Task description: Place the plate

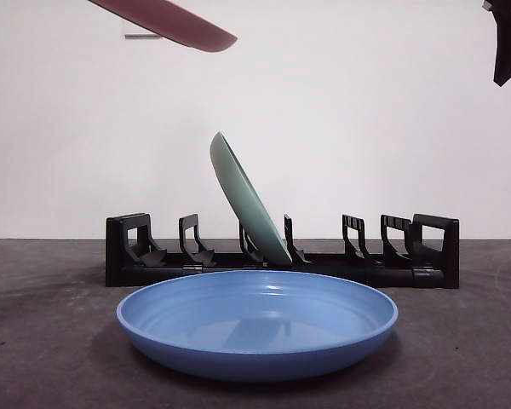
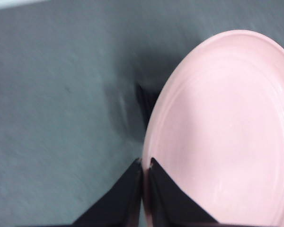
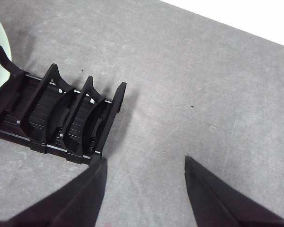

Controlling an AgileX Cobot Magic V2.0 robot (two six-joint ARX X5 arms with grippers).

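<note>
Nearest the camera, a blue plate [image 1: 257, 328] is seen lying flat on the dark table [image 1: 34, 341], just in front of the black dish rack [image 1: 281, 256]. In the rack, a green plate [image 1: 249, 200] is held on edge in a middle slot, leaning toward the left of the front view; the slots on either side of it are seen unfilled.

Above and to the left in the front view, the pink plate [image 1: 166, 21] is carried high in the air, tilted, well clear of the rack. In the left wrist view the pink plate [image 2: 227, 137] is seen pinched at its rim by the left end effector [image 2: 146, 189], whose jaws are clamped tight on the edge. The right end effector [image 3: 144, 189] is held released, with jaws spread wide and nothing between them, above the table near the rack's end; it appears to be waiting.

The step in hand is judged to be the carrying of the pink plate toward a free slot. For this to be done well, the plate should be turned nearly upright before it is lowered, its lower rim lined up between two dividers beside the green plate, and contact with that plate avoided. The grip should be released only once the rim is seated.
</note>
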